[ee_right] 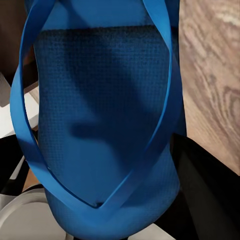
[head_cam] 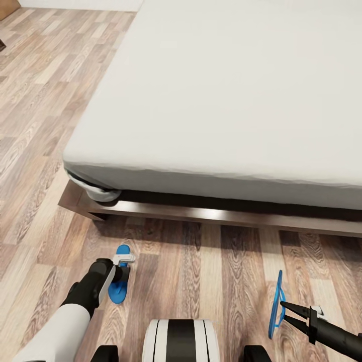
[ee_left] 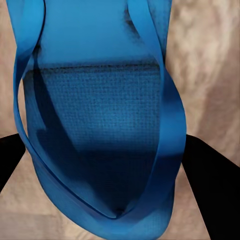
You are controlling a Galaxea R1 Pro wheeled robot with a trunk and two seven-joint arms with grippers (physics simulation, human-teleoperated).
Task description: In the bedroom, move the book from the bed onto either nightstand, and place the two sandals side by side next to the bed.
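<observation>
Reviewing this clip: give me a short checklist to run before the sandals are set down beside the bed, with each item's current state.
1. Left sandal held above the floor by the left gripper: ok.
2. Right sandal flat: not ok, it is held on edge by the right gripper.
3. Sandals side by side: not ok, far apart.
4. Both are near the bed: ok.
5. Grasp by each gripper: ok.

Even, bright, soft light; a dark shadow under the bed (head_cam: 226, 100), a pale glare on its base; wrist views slightly blurred.
</observation>
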